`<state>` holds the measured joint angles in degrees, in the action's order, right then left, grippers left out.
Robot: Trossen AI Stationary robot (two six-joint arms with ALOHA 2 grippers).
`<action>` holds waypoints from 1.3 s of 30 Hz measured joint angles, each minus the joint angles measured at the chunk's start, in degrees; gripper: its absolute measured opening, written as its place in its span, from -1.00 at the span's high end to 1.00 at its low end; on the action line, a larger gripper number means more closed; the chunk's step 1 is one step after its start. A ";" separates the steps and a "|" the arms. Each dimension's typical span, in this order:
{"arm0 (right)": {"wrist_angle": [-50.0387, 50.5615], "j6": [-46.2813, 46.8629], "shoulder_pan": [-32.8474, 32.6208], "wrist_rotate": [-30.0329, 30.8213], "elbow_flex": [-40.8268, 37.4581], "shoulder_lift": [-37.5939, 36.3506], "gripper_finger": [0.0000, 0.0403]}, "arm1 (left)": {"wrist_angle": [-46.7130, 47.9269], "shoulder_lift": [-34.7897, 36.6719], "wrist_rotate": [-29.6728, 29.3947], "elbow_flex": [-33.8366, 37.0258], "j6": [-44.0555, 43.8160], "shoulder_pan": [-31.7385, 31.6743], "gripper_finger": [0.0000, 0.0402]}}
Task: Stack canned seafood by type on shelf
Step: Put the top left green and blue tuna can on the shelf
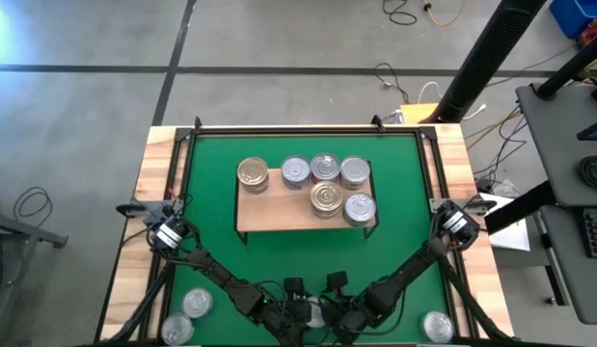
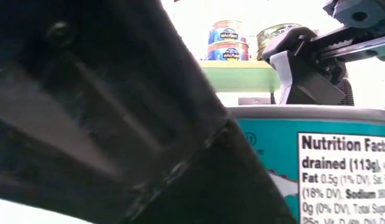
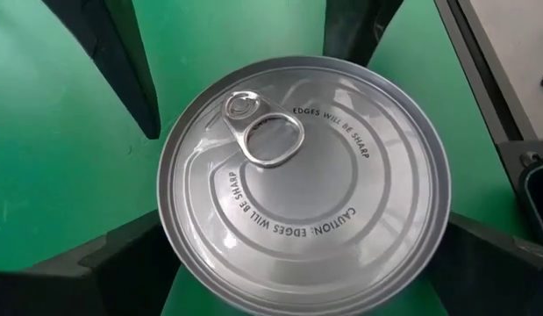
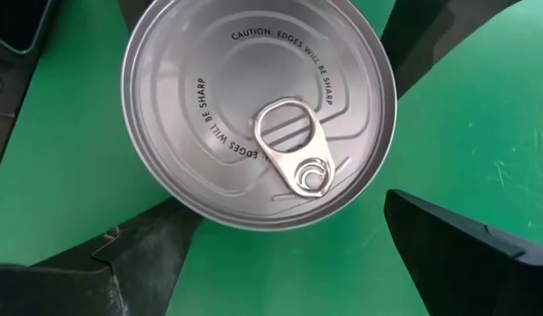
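A silver can (image 3: 302, 184) with a pull-tab lid stands upright on the green mat at the middle of the table's near edge; the low view shows its teal label (image 2: 316, 168). My left gripper (image 3: 289, 263) is open, one finger on each side of this can. My right gripper (image 4: 289, 241) faces it from the other side, open, the can just beyond its fingertips with mat showing between. Several silver and gold cans (image 1: 325, 183) stand on the wooden shelf (image 1: 279, 217) at the mat's centre, some of them stacked (image 2: 228, 40).
Two loose cans (image 1: 187, 316) stand at the mat's near left corner and one (image 1: 438, 326) at the near right. The shelf has bare board at its near left. The black frame (image 1: 308, 128) runs along the mat's far edge.
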<state>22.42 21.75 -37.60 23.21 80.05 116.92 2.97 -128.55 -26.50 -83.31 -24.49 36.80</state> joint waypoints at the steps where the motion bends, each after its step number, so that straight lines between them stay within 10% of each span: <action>1: 0.00 -0.01 0.22 -0.13 0.00 0.00 -0.81 | -0.09 0.00 0.04 0.00 -0.90 -0.09 -0.98; 14: 4.15 -0.02 0.68 -1.43 2.64 -0.04 -0.81 | 2.27 -0.10 -2.43 -1.49 -8.61 -0.12 -0.83; 39: 35.00 -7.23 1.88 8.27 40.88 -9.87 -0.80 | 51.85 24.39 -24.77 -9.01 -39.04 4.94 -0.81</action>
<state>57.42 14.52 -35.72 31.48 120.93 107.05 54.82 -104.16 -51.27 -92.31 -63.53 41.73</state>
